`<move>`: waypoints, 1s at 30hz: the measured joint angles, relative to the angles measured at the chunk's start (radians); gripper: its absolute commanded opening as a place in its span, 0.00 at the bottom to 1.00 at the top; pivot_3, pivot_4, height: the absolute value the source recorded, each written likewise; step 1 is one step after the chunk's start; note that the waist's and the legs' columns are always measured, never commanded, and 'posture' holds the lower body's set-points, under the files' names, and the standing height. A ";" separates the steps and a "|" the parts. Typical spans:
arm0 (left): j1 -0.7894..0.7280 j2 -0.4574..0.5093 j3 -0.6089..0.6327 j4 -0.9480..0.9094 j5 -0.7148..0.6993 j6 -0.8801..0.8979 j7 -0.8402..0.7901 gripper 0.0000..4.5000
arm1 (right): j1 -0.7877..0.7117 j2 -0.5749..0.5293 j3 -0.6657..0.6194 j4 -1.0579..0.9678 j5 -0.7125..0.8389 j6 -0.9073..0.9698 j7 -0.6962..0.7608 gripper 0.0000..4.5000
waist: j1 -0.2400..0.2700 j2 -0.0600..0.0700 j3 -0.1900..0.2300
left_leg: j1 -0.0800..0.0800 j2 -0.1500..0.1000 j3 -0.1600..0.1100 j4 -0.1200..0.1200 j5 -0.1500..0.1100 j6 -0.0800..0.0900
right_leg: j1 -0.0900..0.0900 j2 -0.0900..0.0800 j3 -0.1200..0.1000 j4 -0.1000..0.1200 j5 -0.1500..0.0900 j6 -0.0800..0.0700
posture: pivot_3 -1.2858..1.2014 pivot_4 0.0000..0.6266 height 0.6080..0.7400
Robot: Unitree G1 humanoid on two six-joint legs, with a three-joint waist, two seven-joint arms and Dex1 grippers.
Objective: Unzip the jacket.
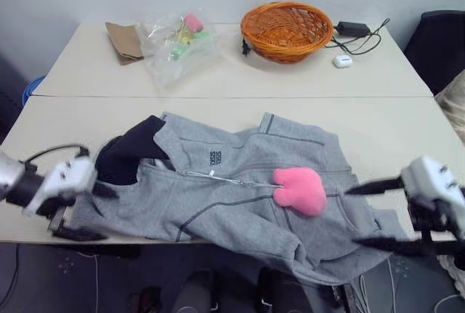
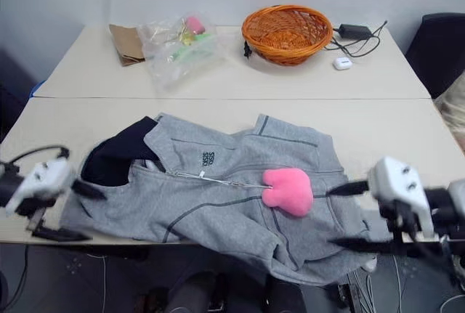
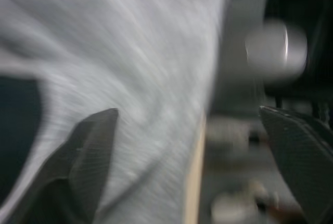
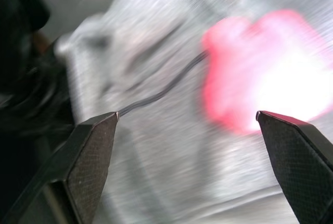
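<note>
I see the heather-grey hooded jacket lying flat on the near table, between my two grippers. Its black-lined hood sits just beside my left gripper, its hem toward my right gripper, so it runs left to right. The pink plush charm rests on the zipper, nearer my right gripper. Both grippers gape wide, holding nothing. The lower edge droops off the table, and wrist views are smeared

A heather-grey jacket with black hood lining and a pink plush charm lies mid-frame; an orange wicker basket sits upper right.
</note>
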 measured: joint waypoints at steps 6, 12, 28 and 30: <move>-0.560 -0.254 -0.219 0.179 0.018 0.140 0.001 0.99 | -0.489 0.139 0.339 0.340 -0.152 -0.009 -0.107 1.00 | -0.003 0.000 0.000 | -0.002 -0.001 0.006 0.006 -0.001 0.001 | -0.002 0.010 -0.001 0.009 0.000 0.000 | 0.52 0.24 1.00; -0.834 -0.551 -0.477 0.683 0.415 -0.197 0.083 0.99 | -0.763 0.325 0.597 0.669 -0.406 -0.111 -0.176 1.00 | -0.009 0.000 0.000 | -0.010 0.001 0.010 0.010 -0.001 0.001 | -0.011 0.013 -0.002 0.009 0.000 0.001 | 0.52 0.24 1.00; -0.978 -0.772 -0.497 1.185 0.710 -0.562 0.273 0.60 | -0.938 0.521 0.715 1.166 -0.624 -0.324 -0.150 0.42 | -0.029 -0.001 0.001 | -0.020 0.001 0.010 0.014 0.000 0.003 | -0.021 0.011 -0.002 0.014 0.001 0.002 | 0.52 0.24 1.00; -0.977 -0.771 -0.485 1.202 0.723 -0.572 0.306 0.42 | -0.957 0.521 0.706 1.205 -0.635 -0.342 -0.167 0.22 | -0.029 -0.001 0.001 | -0.020 0.001 0.010 0.014 0.000 0.003 | -0.021 0.011 -0.002 0.014 0.001 0.002 | 0.52 0.24 1.00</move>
